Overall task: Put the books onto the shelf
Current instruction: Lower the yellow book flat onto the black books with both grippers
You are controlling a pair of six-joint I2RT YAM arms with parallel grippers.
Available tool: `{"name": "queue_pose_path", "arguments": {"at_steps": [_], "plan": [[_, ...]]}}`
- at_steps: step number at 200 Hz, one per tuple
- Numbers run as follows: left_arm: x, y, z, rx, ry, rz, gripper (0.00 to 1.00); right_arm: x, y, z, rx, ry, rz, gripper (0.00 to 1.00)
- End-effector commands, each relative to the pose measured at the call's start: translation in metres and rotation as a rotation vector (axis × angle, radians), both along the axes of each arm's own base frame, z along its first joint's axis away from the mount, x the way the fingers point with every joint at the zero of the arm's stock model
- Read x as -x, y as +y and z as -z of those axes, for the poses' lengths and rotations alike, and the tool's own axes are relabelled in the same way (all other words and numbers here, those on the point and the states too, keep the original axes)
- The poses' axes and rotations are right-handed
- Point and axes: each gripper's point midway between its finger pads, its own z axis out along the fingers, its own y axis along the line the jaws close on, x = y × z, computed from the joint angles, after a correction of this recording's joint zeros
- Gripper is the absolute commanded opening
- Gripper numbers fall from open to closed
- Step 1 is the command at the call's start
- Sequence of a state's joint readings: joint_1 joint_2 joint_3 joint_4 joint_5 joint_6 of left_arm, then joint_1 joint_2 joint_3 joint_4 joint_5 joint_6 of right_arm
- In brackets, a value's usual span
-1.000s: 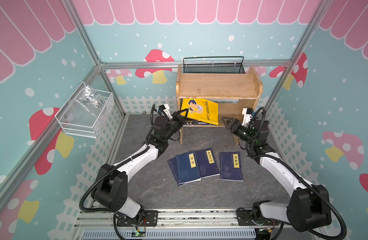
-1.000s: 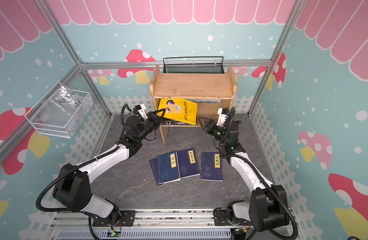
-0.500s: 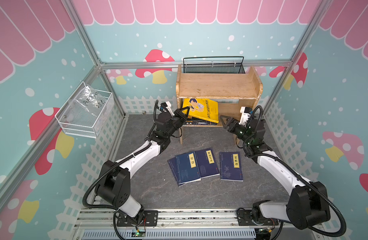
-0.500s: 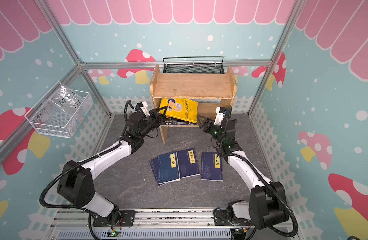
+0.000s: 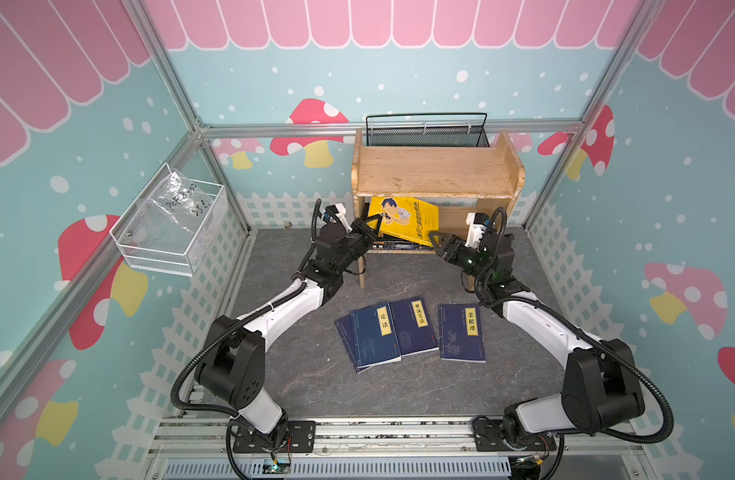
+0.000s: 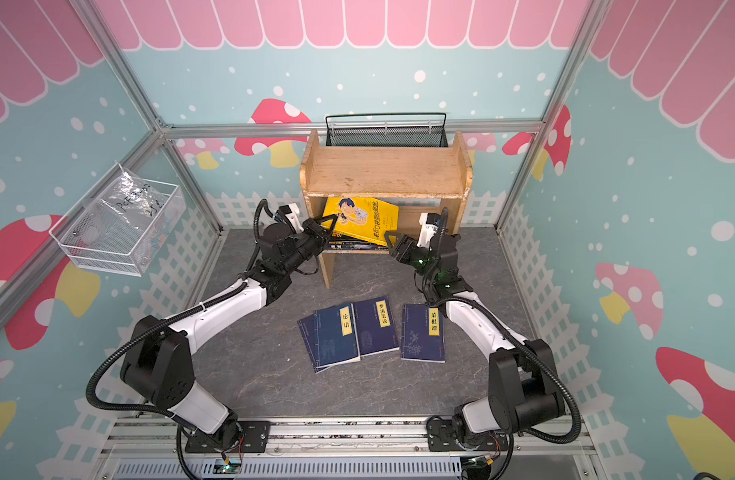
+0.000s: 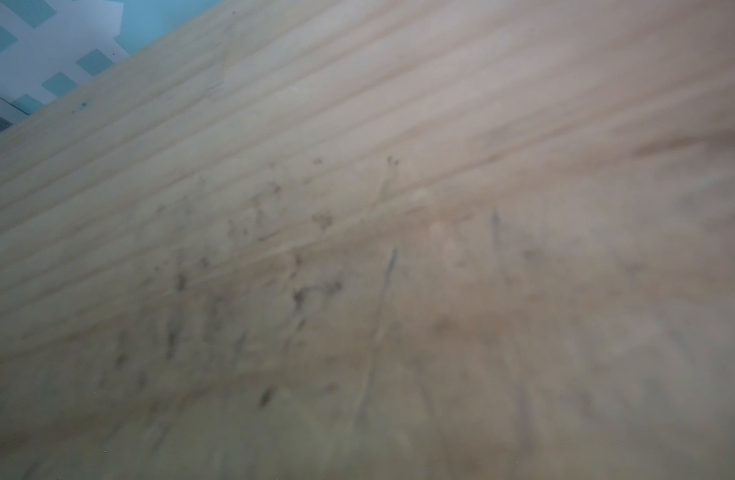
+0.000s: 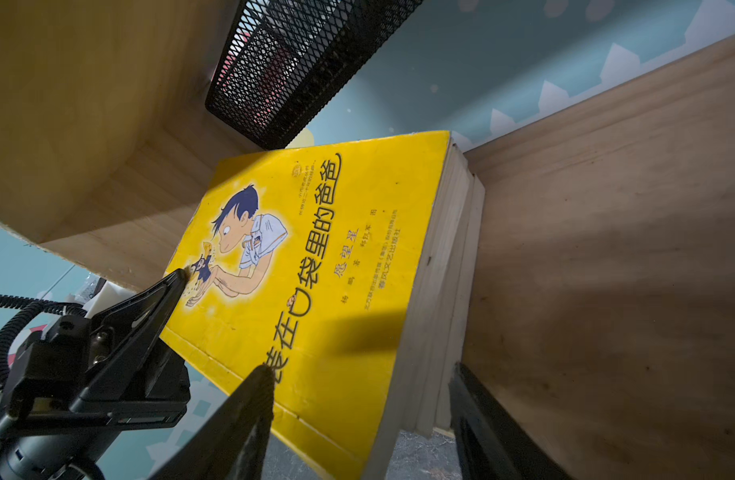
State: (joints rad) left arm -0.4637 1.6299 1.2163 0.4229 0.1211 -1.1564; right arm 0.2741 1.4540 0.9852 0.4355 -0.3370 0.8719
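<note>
The light wooden shelf (image 5: 432, 170) stands at the back, and blurred wood of the shelf (image 7: 357, 208) fills the left wrist view. A yellow book (image 5: 407, 218) lies tilted on dark books (image 5: 395, 246) in the lower tier. My left gripper (image 5: 372, 226) is shut on the yellow book's left corner; one of its fingers (image 8: 166, 291) lies on the cover. My right gripper (image 8: 361, 415) is open, its jaws standing either side of the stack's near right corner, beside the side panel (image 8: 607, 249). Several navy books (image 5: 413, 328) lie on the floor in front.
A black mesh basket (image 5: 426, 133) sits behind the shelf's top. A white wire basket (image 5: 170, 228) holding a plastic bag hangs on the left wall. Grey floor (image 5: 316, 382) lies between the navy books and the arm bases.
My left gripper has shifted only slightly with the yellow book. My right gripper has come up to the stack's right corner, its jaws a little narrower.
</note>
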Motion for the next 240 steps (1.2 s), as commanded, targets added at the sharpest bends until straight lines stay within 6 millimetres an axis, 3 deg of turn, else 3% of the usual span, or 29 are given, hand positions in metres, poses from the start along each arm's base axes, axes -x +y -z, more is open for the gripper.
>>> {"name": "queue_pose_path", "arguments": {"at_steps": [1,128,156,198,240], "plan": [[-0.007,0.004,-0.026,0.041,-0.066,-0.023,0.00,-0.003,0.012,-0.016,-0.016,-0.053,-0.029,0.67],[-0.009,0.006,-0.016,0.035,-0.050,-0.038,0.01,-0.012,0.026,-0.021,0.006,-0.089,-0.049,0.64],[-0.008,0.009,-0.014,0.020,-0.043,-0.054,0.14,-0.014,0.027,-0.020,0.014,-0.091,-0.039,0.64],[-0.006,0.017,-0.013,-0.009,-0.026,-0.088,0.47,-0.013,0.027,-0.019,0.040,-0.089,-0.020,0.64],[-0.001,0.022,-0.018,-0.043,-0.017,-0.102,0.62,-0.014,0.032,-0.018,0.046,-0.086,-0.021,0.64]]}}
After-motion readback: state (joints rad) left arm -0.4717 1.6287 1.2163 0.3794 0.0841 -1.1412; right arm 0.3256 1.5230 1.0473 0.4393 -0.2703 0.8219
